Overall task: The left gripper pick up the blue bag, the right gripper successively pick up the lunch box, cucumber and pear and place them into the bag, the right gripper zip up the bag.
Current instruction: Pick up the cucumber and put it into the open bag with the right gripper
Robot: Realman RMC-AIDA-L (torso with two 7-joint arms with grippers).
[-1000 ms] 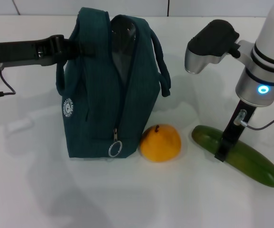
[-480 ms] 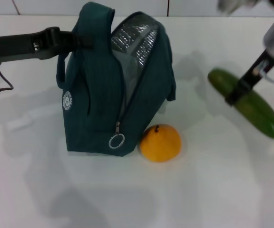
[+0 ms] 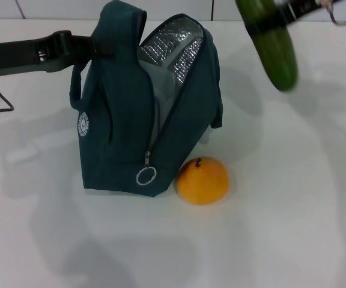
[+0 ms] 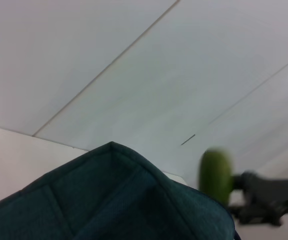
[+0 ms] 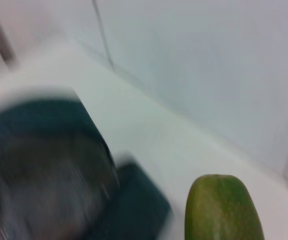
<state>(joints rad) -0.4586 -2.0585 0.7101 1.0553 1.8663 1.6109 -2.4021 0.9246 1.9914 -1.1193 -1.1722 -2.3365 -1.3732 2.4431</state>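
**A:** Cucumber first — where was it? The long, smooth, dark green cucumber (image 3: pixel 273 47) hung in the air up beside the open mouth of the large dark teal-blue fabric bag (image 3: pixel 143 108), clamped near its upper end by the black two-fingered right gripper (image 3: pixel 275 18), whose fingers were pinched onto its skin.

**B:** And how did it look to handle?

**A:** Stiff and fairly heavy for its width, I'd judge, with a slick skin. Held near one end, the long free part dangled downward, so it could pivot or slip in the pinch. A hold nearer the middle would have been steadier.

**B:** The bag itself?

**A:** Soft cloth with a silvery quilted lining showing in the gap. The black left gripper (image 3: pixel 80 51) reached in from the side and was closed on the fabric at the bag's top, near a loop handle (image 3: pixel 75 90), keeping the mouth up and open. Left alone, the walls would probably have sagged.

**B:** What else was about?

**A:** The round orange-yellow pear (image 3: pixel 202 179) with a short brown stem sat on the white table (image 3: pixel 293 210), touching the bag's lower corner just beside the silver ring zipper pull (image 3: pixel 145 176) — firm, round, apt to roll. I could not make out the lunch box.
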